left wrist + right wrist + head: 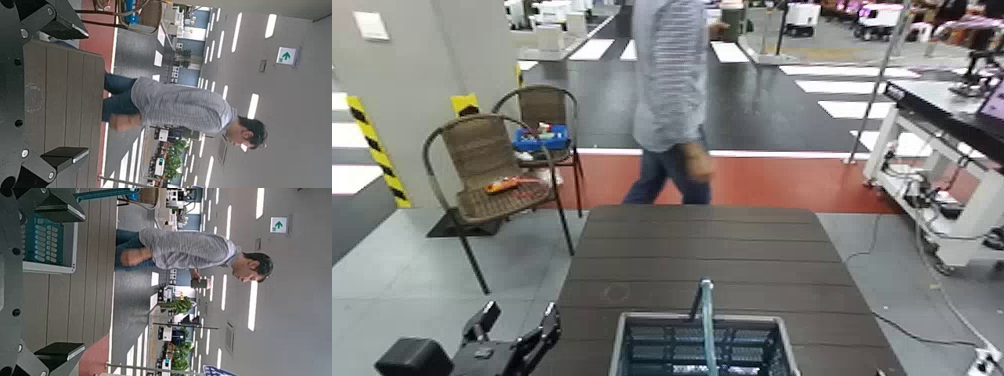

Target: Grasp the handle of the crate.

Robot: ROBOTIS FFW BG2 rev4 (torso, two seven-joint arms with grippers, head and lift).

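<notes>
Head view: thin arched handle (708, 325) tops lattice-walled crate (632, 352); left gripper (517, 333) and right gripper (66, 278) jaws apart.

The right gripper (69, 280), fingers (59, 207) spread, points past the crate (48, 243) on the table (90, 290)

Robot test hall: hazard-striped pillar (370, 140), parked delivery robots (880, 18), cabled workbench (942, 130).
</notes>
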